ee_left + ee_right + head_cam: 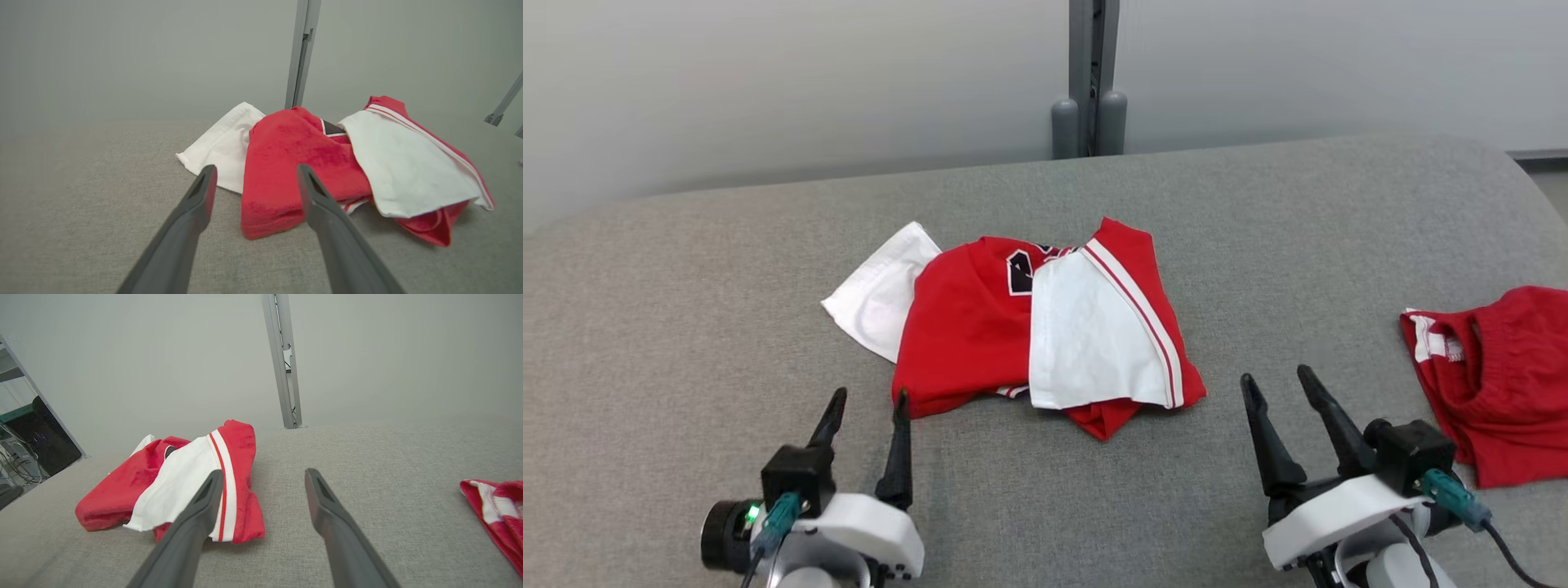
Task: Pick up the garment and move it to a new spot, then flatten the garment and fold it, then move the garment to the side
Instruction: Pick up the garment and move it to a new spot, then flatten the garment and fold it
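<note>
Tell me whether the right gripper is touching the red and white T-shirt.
Apart. The head view shows bare grey fabric surface between the right gripper and the T-shirt edge.

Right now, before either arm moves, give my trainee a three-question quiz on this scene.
1. True or false: the left gripper is shut on the garment.
2. Where does the smaller red top lie relative to the garment? A: on the robot's left. B: on the robot's right. C: on top of it.
3. Fill in: the sleeve folded over the garment's front is ____.

Key: 1 false, it is open and holds nothing. 2 B. 3 white.
</note>
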### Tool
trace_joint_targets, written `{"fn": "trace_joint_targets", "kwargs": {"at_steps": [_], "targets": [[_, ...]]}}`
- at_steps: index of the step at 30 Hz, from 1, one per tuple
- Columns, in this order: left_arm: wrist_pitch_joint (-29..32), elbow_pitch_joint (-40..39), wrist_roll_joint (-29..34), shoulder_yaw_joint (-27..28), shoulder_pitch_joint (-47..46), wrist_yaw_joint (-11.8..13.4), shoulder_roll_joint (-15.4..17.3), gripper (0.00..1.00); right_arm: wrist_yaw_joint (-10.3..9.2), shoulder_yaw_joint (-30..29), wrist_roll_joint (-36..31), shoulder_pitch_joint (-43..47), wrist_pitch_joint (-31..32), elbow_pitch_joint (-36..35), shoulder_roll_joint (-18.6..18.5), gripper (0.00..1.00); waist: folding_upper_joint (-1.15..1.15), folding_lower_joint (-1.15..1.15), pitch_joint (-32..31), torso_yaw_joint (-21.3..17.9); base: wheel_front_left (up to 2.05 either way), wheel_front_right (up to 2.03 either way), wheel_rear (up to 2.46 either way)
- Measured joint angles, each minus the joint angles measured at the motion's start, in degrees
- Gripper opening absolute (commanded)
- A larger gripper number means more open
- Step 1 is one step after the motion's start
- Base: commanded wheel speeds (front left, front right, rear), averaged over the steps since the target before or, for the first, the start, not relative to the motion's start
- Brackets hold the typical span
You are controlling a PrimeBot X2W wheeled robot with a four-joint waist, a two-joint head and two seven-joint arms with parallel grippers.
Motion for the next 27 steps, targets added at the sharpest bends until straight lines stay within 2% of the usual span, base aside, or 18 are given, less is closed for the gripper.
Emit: {"fn": "trace_joint_targets", "kwargs": {"at_steps": [7, 13, 18, 23, 27], "targets": [[-0.01, -6.31, 3.75, 8.03, 9.18, 0.33, -0.63, 1.0, 0.0, 0.68, -0.1, 2.55, 0.0, 1.57, -0.01, 1.0, 0.0, 0.0, -2.89, 2.16, 0.0, 0.0, 0.0], [-0.04, -7.26, 5.75, 10.62, 12.98, -0.77, -1.52, 1.0, 0.0, 3.04, -0.83, 2.83, 0.0, 2.29, 0.02, 1.0, 0.0, 0.0, -2.6, 3.63, 0.0, 0.0, 0.0], [-0.04, -7.3, 4.5, 8.05, 10.46, -1.46, -1.72, 1.0, 0.0, 7.26, -4.75, -0.81, 0.0, 3.76, 0.03, 1.0, 0.0, 0.0, -0.04, 5.88, 0.0, 0.0, 0.0], [-0.03, -7.2, 2.09, 4.34, 8.72, -0.22, -1.8, 1.0, 0.01, 13.49, -11.41, -7.05, 0.0, 7.17, -0.3, 1.0, 0.0, 0.0, 2.55, 8.82, 0.0, 0.0, 0.0], [-0.04, -7.04, 0.31, 2.44, 8.01, 0.62, -1.82, 1.0, 0.01, 14.78, -14.8, -10.75, 0.0, 11.17, -1.7, 1.0, 0.0, 0.0, 4.54, 11.42, 0.0, 0.0, 0.0]]}}
